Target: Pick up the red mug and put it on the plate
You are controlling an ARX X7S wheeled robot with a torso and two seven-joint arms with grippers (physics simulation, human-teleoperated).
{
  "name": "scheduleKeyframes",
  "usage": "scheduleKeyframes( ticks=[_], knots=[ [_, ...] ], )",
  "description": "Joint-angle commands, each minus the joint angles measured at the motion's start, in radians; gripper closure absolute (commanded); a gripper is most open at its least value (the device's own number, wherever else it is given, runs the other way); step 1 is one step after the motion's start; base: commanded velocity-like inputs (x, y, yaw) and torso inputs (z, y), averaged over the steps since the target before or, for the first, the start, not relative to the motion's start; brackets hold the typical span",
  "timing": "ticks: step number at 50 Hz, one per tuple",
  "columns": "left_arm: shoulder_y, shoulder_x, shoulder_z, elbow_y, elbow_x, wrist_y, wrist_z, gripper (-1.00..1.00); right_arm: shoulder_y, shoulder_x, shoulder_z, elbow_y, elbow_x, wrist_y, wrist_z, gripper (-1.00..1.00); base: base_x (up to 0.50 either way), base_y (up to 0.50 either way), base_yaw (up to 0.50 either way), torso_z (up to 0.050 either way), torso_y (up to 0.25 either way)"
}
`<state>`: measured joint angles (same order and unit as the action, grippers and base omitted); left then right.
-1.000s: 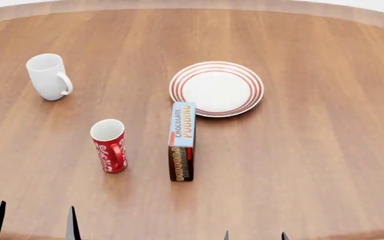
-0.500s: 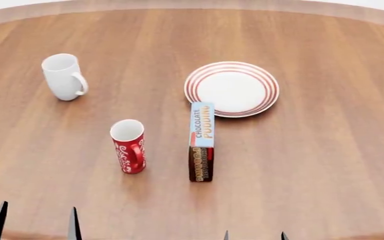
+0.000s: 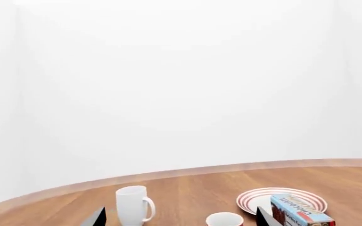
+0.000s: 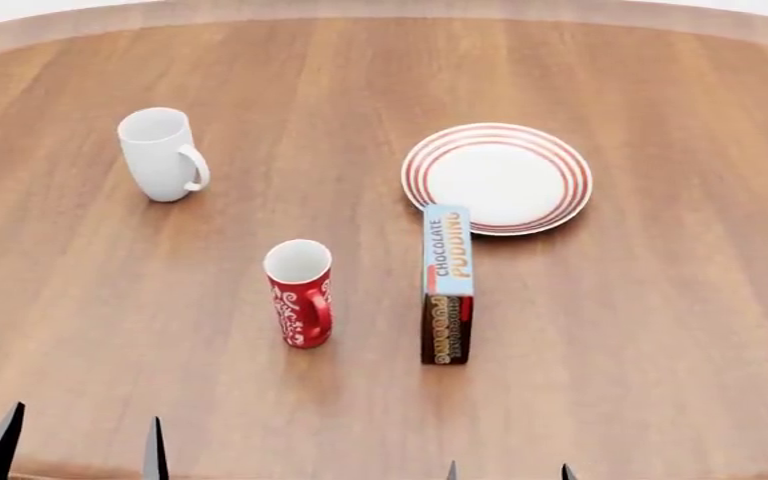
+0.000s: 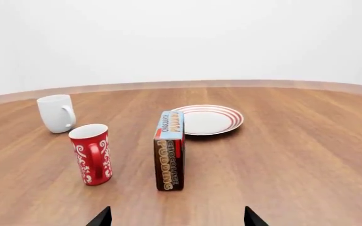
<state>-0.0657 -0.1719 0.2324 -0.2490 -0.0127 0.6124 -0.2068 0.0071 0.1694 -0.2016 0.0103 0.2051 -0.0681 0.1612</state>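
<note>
red mug [image 4: 300, 292] upright on the wood table [image 4: 651, 330], handle toward the robot, just left of a chocolate pudding box [image 4: 447, 283]. plate [image 4: 496, 178] behind the box, near its far end. white mug [image 4: 160, 153] far left. left gripper [image 4: 77, 450] and right gripper [image 4: 507, 472] both spread apart, holding nothing, at the near edge.

Head view looked steeply down over round wooden table [image 4: 651, 330]. Right wrist view sat low, near tabletop, facing across it. Left wrist view aimed higher, mostly wall. All shared plate [image 4: 496, 178], pudding box [image 5: 169, 149], both mugs.
</note>
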Motion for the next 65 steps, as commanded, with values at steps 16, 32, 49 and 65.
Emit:
scheduleKeyframes(
  ticks=[16,32,49,65],
  knots=[
    [-0.004,-0.013,0.020,-0.004,-0.011,0.008,-0.007,-1.00,0.002,0.013,-0.015,-0.001,0.013,-0.002,0.013,-1.00,0.00,0.15,0.00,0.000,0.000],
    [-0.005,-0.020,0.030,0.000,-0.019,0.000,-0.011,-1.00,0.004,0.019,-0.024,-0.001,0.017,-0.001,0.022,-1.00,0.00,0.14,0.00,0.000,0.000],
    [-0.007,-0.026,0.039,0.000,-0.022,0.001,-0.018,-1.00,0.004,0.026,-0.030,-0.002,0.026,-0.007,0.030,-1.00,0.00,0.15,0.00,0.000,0.000],
    [-0.009,-0.031,0.047,-0.001,-0.021,0.002,-0.026,-1.00,0.006,0.031,-0.037,0.000,0.032,-0.010,0.037,-1.00,0.00,0.15,0.00,0.000,0.000]
  ],
)
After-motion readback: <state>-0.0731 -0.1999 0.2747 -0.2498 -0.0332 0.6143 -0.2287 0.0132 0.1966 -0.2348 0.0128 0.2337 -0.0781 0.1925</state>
